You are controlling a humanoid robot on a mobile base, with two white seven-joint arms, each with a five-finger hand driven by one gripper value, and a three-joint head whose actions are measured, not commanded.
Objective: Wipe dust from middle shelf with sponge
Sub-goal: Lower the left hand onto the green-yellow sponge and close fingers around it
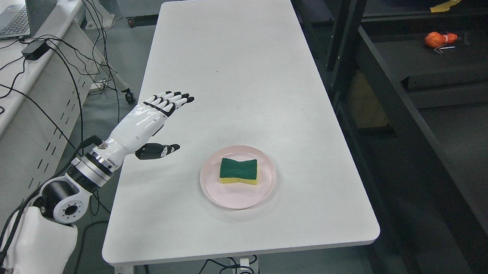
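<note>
White left hand [154, 117], fingers outstretched, above table [222, 62].

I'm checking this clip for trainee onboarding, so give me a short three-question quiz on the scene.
1. True or false: the left hand already grips the sponge.
2. What does the sponge lie on? A) bare white table B) pink plate C) black shelf
3. Which side of the sponge faces up, green or yellow?

Key: 1 false, its fingers are spread, apart from the sponge. 2 B. 3 green.
</note>
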